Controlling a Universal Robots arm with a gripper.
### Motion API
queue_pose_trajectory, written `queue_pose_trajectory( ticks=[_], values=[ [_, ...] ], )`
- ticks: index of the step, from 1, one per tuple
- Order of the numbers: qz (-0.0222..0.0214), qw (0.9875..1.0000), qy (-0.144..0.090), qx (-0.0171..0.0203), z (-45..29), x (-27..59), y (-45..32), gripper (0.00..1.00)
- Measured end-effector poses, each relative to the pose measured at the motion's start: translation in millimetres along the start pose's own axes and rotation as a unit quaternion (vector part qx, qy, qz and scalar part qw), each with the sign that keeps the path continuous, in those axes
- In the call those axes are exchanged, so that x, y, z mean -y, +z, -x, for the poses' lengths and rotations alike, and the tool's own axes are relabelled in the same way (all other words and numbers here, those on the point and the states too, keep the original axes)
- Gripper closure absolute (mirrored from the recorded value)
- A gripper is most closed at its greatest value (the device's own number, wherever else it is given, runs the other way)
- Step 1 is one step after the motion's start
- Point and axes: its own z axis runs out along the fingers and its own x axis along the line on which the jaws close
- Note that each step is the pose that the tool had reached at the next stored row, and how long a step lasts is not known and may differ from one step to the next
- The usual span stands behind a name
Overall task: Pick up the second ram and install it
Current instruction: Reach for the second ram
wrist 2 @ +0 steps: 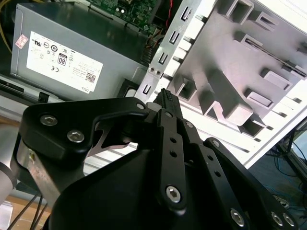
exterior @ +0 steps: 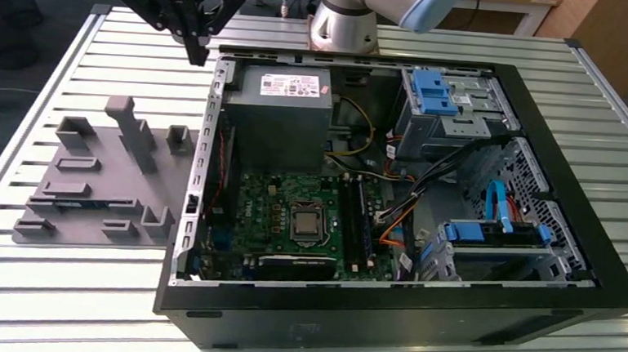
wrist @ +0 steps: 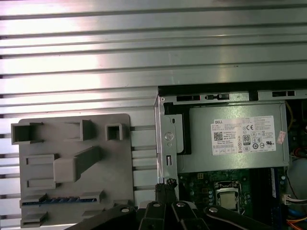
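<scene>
Black jaws are clenched tip to tip w/ nothing between them. The gripper hangs over the slatted alu table, just beside the far corner of the open PC case, next to the grey PSU.

The second ram stands on its long edge in a slot of the grey fixture, near the fixture's end away from the jaws, so well apart from them. It's a thin blue strip, edge-on, outside the case.

Btwn jaws and ram in the exterior view stand the fixture's upright posts. The case wall sits to the exterior view's right of both.

Count: 1 ram stick that I can make out in the fixture, 1 fixture, 1 case w/ green mobo, 2 blue drive caddies.
</scene>
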Motion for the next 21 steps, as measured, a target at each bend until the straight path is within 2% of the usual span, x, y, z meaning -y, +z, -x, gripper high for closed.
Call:
queue_pose_trajectory(
  ticks=[21],
  values=[
    [0.0,1.0,0.0,-0.0001,-6.3,0.5,0.4,0.89]
  ],
)
